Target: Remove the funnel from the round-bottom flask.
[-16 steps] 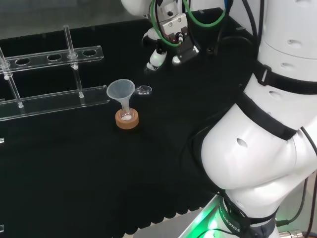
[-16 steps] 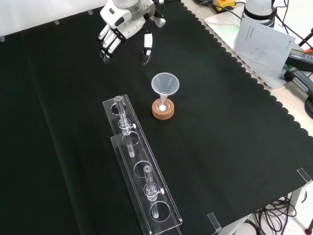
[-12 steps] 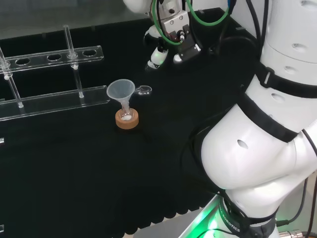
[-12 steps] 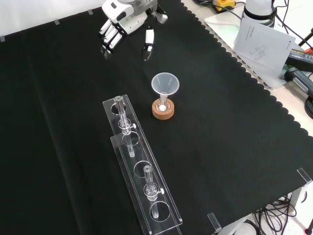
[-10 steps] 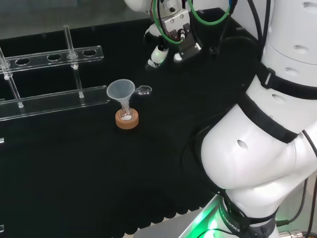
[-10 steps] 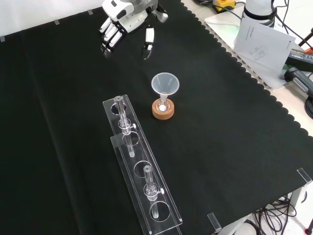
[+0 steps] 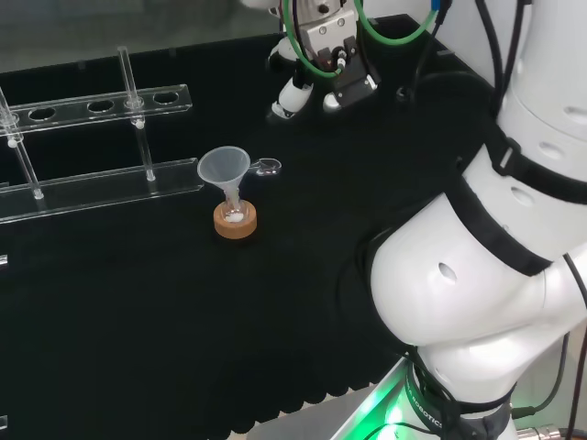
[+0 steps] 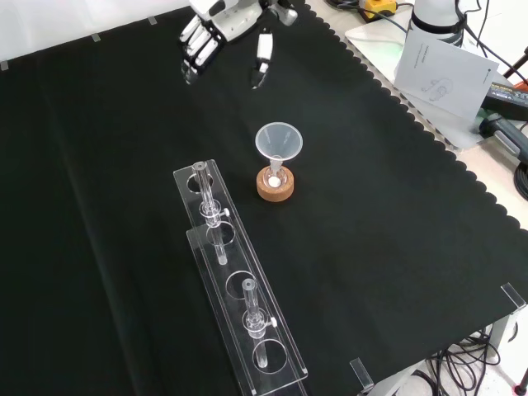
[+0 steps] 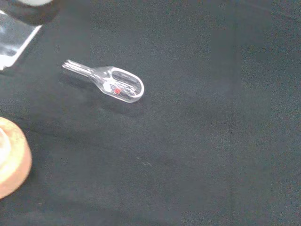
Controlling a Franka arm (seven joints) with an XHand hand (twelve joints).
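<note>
Hand (image 8: 221, 23) hangs open, empty; rack (image 8: 235, 285) and scoop (image 9: 117, 84) flank funnel (image 8: 278, 143)

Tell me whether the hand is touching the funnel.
Apart. In the front view the hand hangs near the cloth's far edge, with a wide stretch of bare black cloth between its fingers and the funnel, which sits in the flask on the cork ring.
</note>
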